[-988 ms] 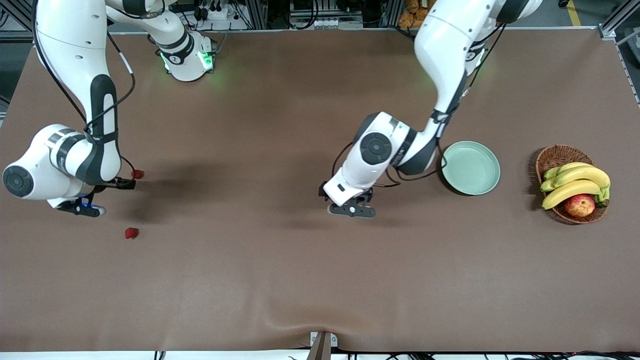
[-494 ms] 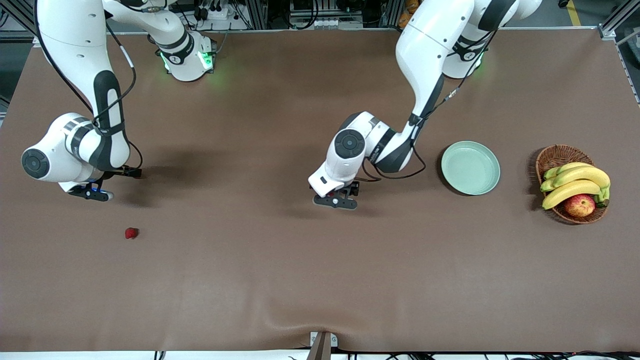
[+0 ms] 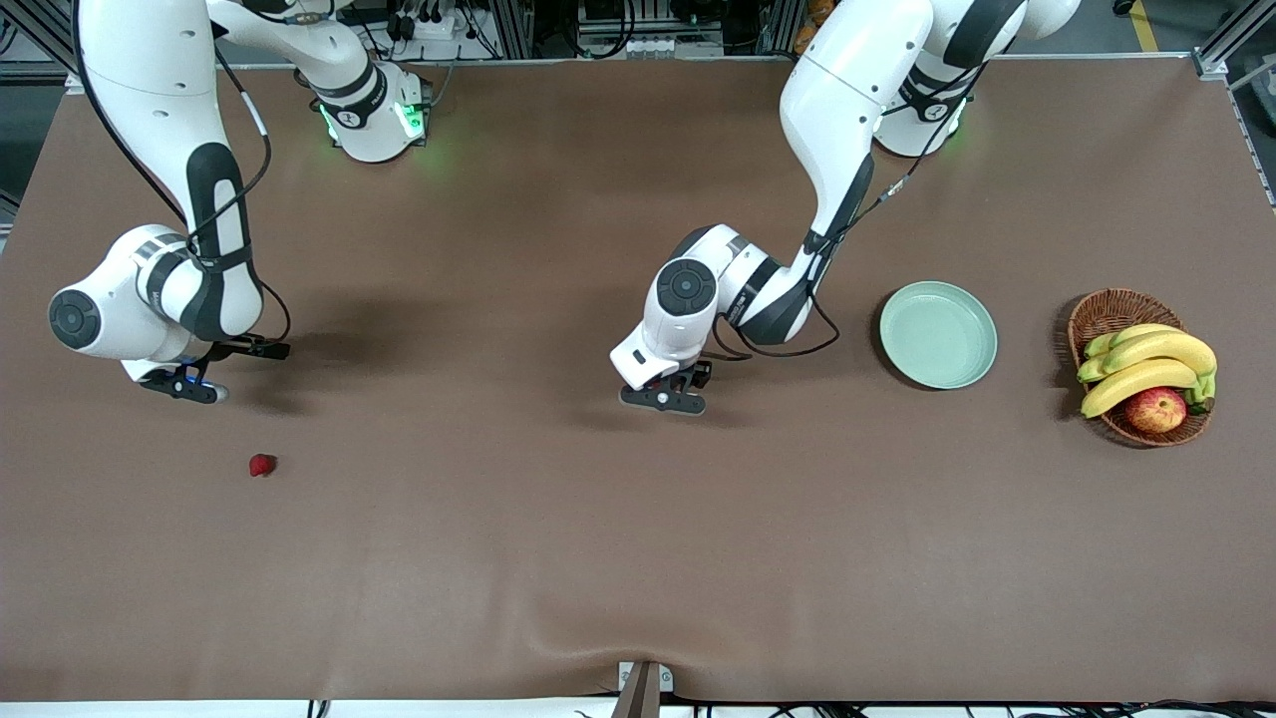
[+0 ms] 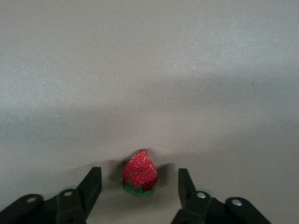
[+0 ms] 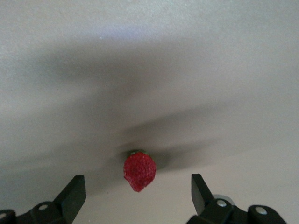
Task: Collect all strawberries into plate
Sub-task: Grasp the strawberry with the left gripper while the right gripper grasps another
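Observation:
One strawberry (image 3: 261,465) lies on the brown table toward the right arm's end. A second strawberry (image 4: 139,173) lies between the open fingers of my left gripper (image 4: 139,179), untouched by them. The arm hides it in the front view, where the left gripper (image 3: 663,399) is low over the table's middle. A third strawberry (image 5: 139,171) lies between the wide-open fingers of my right gripper (image 5: 138,183), also untouched. The right gripper (image 3: 181,387) is low over the table, and its arm hides that berry too. The mint-green plate (image 3: 937,334) holds nothing.
A wicker basket (image 3: 1097,314) with bananas (image 3: 1146,364) and an apple (image 3: 1156,409) stands beside the plate, toward the left arm's end of the table.
The left gripper has moved away from the plate toward the table's middle. The right arm has shifted and now covers the strawberry that showed beside it a second ago.

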You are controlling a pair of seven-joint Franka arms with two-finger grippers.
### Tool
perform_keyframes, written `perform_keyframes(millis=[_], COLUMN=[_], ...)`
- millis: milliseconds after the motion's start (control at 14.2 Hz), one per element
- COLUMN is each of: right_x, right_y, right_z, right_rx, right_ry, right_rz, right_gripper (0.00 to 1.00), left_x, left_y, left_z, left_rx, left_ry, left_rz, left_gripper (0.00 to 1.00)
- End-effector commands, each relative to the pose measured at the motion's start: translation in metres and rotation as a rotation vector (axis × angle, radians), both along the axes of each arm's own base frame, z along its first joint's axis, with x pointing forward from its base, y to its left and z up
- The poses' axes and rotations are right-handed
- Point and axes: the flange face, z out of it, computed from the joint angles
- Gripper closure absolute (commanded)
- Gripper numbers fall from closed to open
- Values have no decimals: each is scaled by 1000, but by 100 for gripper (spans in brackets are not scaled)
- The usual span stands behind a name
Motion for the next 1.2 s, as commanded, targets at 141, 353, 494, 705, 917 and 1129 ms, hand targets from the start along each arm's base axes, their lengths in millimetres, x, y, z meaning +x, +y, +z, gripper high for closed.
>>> perform_keyframes(millis=[141,353,494,705,917,1129], right_x=[-8,-14,-14,-13,-13,-13], right_y=[1,-5,-6,-4,-6,-9], right_z=[-12,-19,-23,-24,-24,-25], right_rx=[25,36,23,21,21,31], right_ry=[-1,12,5,2,0,-8], right_rz=[-4,-20,-18,-14,-20,-47], right_gripper=[0,0,0,0,36,92], left_x=[1,1,1,4,11,21], left_y=[-4,-4,-4,-1,5,20], left_z=[-1,-1,-2,2,15,49], left_rx=[13,13,15,19,20,51], left_ry=[-25,-25,-24,-30,-35,-34], left_rz=[3,3,2,1,9,30], left_gripper=[39,47,47,86,100,100])
